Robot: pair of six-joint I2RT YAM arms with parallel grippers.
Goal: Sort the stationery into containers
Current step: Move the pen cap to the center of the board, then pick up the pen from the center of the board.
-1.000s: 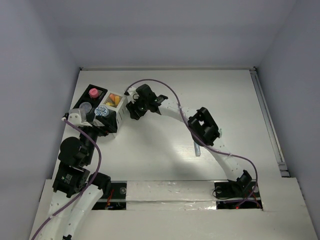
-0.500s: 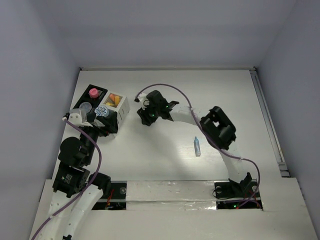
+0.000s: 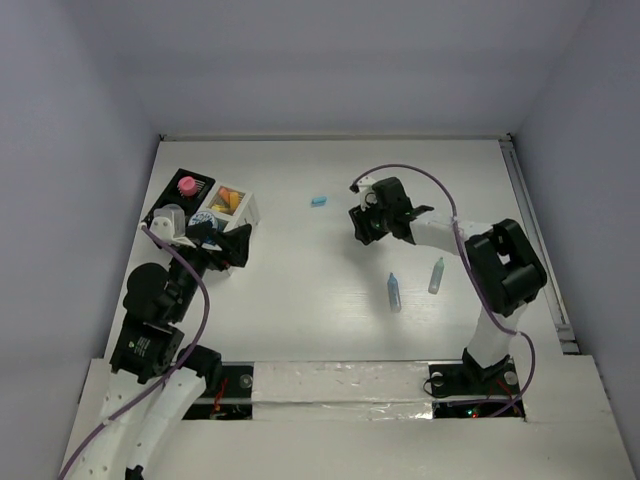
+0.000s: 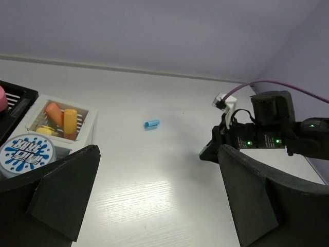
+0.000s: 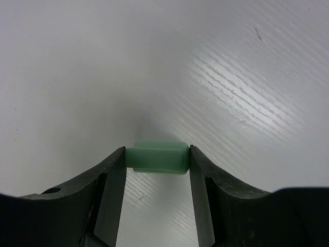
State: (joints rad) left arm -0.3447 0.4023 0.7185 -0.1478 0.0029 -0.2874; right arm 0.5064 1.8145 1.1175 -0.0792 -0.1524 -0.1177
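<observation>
We see our right pincer (image 3: 368, 226) narrowed onto a short green stick (image 5: 157, 158), gripped end to end between both fingers, close to the table (image 5: 77, 62). That arm reaches to mid-table, elbow out right. Our left pincer (image 4: 159, 195) gapes wide, holding nothing, beside the white box (image 4: 86, 135).

Bench (image 3: 300, 330): white, wood-grain surface.
Walls (image 3: 330, 70): plain grey-lavender, at 9, 12 and 3 o'clock.
Rail (image 3: 541, 255): along the 3 o'clock edge.
Taped strip (image 3: 340, 381): glossy, at 6 o'clock.
</observation>
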